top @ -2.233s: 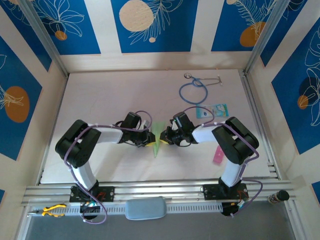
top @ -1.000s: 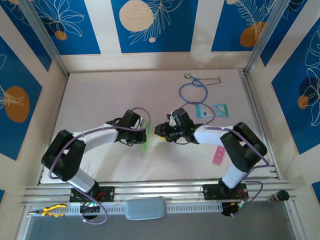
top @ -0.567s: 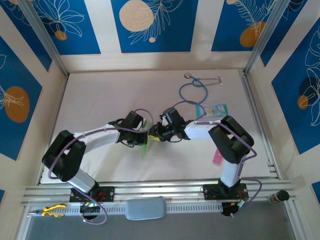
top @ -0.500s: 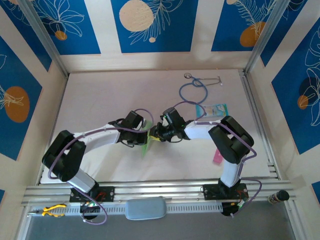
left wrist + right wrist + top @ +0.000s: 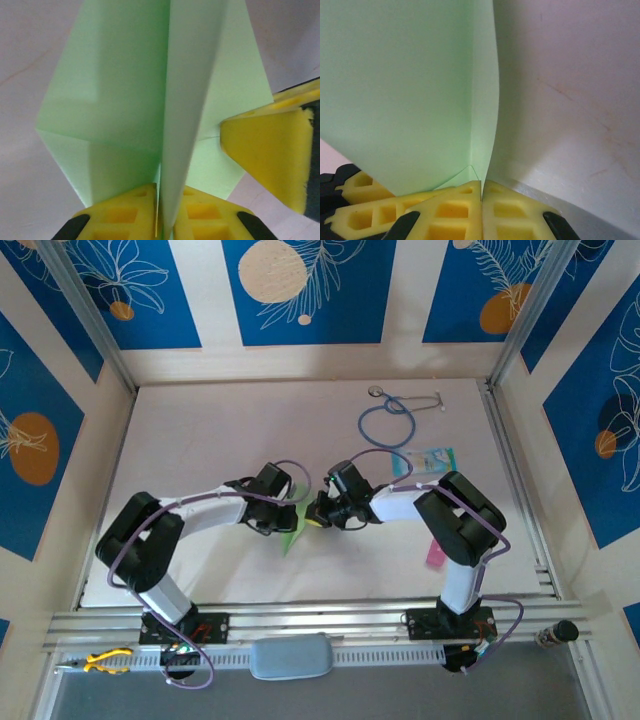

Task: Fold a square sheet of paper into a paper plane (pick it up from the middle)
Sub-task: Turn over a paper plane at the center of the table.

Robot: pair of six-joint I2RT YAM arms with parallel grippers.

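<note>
As the folding seems underway, both jaws are pinching the folded light-green paper plane. Left gripper is facing right gripper.

The white desk holds a blue stethoscope at the back, right of centre, a teal-and-white card near it, and a small pink strip closer to the front.

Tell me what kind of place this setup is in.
Probably a robot test cell, not a home: a left arm and a right arm bolted to an aluminium rail at a white table, boxed in by printed blue leaf panels on metal posts, with odd props like a stethoscope.
</note>
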